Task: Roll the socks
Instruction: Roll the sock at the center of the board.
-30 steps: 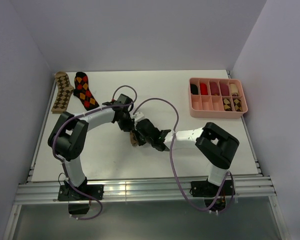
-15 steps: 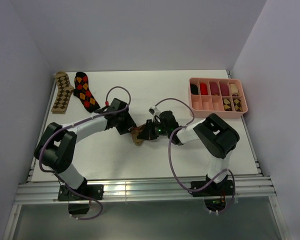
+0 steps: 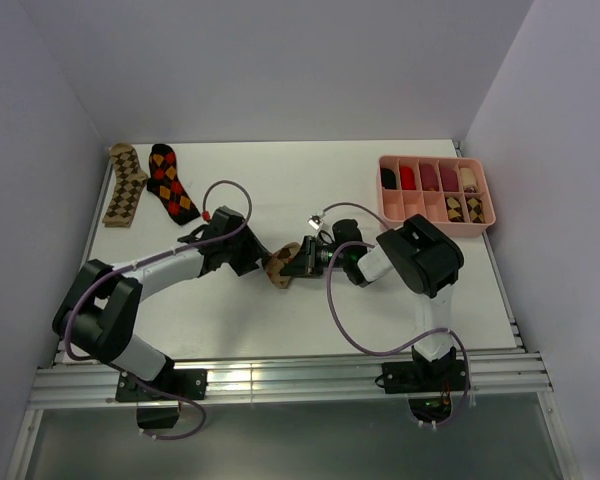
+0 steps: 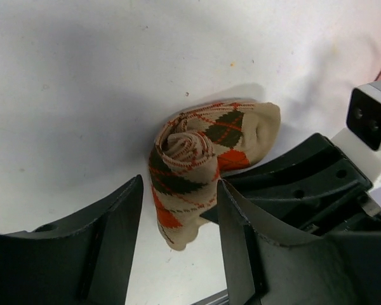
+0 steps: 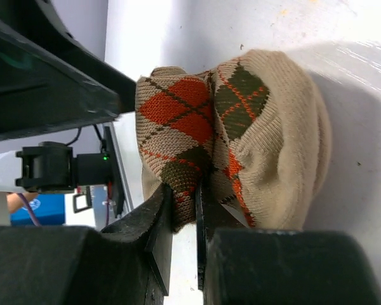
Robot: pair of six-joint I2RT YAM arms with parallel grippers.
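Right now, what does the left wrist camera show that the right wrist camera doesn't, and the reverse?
Left wrist only: the sock has a rolled spiral end, and it sits between the open fingers of the left gripper, with a gap on one side. Right wrist only: the right gripper has narrow jaws with a fold of the sock between them. Both: the same beige-brown-orange sock lying on the white table.

Both arms reach inward; left end effector [image 4: 180, 197] spread, right end effector [image 5: 184, 202] pinching the sock [image 5: 273, 127].
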